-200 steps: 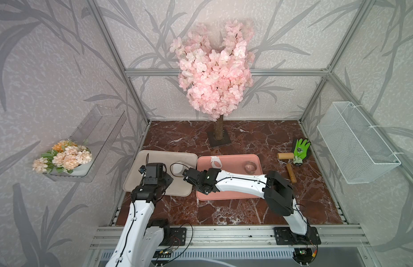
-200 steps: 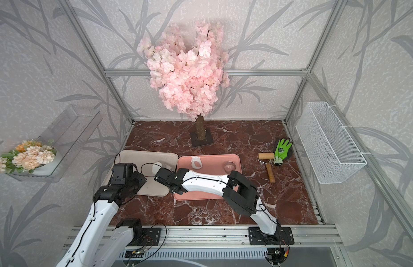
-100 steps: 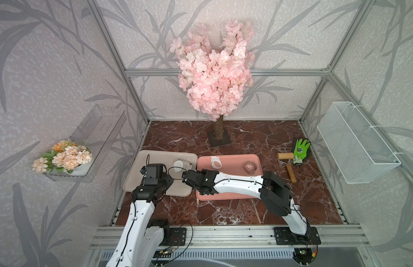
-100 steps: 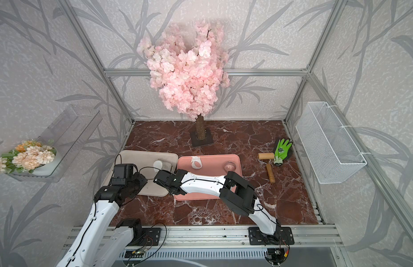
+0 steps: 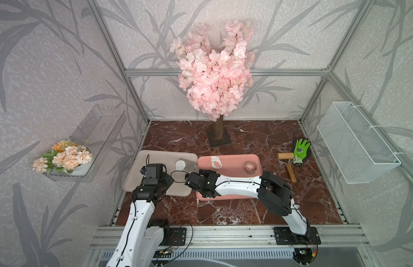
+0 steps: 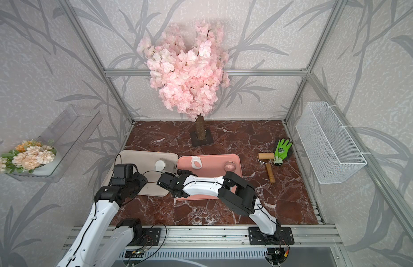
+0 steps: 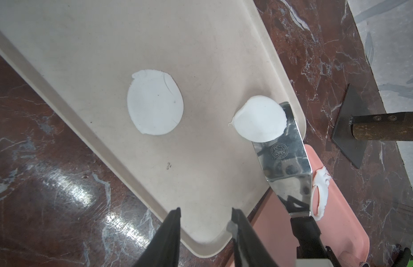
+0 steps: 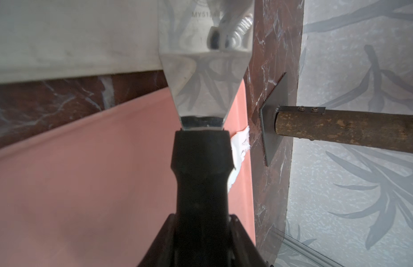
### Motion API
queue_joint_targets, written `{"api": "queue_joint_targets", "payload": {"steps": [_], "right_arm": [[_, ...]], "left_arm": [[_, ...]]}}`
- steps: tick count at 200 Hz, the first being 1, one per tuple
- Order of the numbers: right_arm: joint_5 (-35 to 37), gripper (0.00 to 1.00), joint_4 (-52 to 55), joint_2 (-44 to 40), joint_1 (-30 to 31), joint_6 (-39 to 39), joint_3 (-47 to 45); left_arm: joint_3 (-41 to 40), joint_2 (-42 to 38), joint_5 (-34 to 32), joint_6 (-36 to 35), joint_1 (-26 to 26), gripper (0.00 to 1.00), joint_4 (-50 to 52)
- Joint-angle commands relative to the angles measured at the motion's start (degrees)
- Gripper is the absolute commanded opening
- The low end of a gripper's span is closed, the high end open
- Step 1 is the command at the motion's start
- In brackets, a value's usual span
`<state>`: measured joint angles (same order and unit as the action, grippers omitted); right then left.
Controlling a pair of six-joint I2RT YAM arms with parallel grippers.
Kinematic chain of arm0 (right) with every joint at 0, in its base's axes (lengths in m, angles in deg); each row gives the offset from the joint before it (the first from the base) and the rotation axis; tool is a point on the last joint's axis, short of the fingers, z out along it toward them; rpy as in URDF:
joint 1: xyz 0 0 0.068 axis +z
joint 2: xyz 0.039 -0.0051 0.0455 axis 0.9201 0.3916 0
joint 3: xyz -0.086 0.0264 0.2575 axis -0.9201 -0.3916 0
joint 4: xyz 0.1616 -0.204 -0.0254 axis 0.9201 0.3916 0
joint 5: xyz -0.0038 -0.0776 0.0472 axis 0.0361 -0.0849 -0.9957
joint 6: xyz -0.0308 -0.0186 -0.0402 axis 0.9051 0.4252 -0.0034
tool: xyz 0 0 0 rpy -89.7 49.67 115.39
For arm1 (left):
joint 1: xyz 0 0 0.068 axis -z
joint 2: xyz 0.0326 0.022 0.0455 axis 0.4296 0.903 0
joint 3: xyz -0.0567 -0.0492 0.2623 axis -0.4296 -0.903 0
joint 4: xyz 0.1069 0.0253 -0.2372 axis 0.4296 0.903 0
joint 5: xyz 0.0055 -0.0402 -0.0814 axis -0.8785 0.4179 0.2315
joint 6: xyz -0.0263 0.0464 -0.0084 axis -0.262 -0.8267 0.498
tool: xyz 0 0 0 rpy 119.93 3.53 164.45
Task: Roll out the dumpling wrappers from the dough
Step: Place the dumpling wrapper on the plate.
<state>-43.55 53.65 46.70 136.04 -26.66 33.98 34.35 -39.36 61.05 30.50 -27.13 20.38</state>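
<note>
Now left end effector (image 7: 205, 210) wider; spatula (image 7: 284, 148) under wrapper (image 7: 258, 121).

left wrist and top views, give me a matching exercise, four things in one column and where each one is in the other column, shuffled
Things
1. spatula
2. dough loop
3. rolling pin
4. flat wrapper

Places
a. on the marble table, beside the green glove
b. on the pink tray
c. held in the right gripper
d. lying flat on the beige tray, touching nothing else

Pairs: 1-c, 2-b, 3-a, 4-d
</note>
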Motion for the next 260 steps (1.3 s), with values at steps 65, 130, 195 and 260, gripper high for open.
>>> {"api": "queue_joint_targets", "payload": {"steps": [65, 130, 195, 260], "right_arm": [[3.5, 0.00, -2.6, -7.7, -2.4, -3.2, -1.9], [2.6, 0.00, -2.3, -9.1, -3.4, -6.0, -4.4], [2.0, 0.00, -5.2, -14.4, -3.3, -8.0, -10.6], [0.4, 0.00, -7.5, -18.3, -1.5, -9.2, -15.3]], "left_arm": [[-0.5, 0.1, 3.6, -1.6, -0.5, 0.43, -2.1], [1.0, 1.0, 4.3, -1.6, -0.4, 0.45, -2.9], [3.1, 3.8, 3.9, -1.4, -0.4, 0.45, -3.5], [3.2, 4.2, 3.8, -0.6, -0.4, 0.45, -4.1]]}}
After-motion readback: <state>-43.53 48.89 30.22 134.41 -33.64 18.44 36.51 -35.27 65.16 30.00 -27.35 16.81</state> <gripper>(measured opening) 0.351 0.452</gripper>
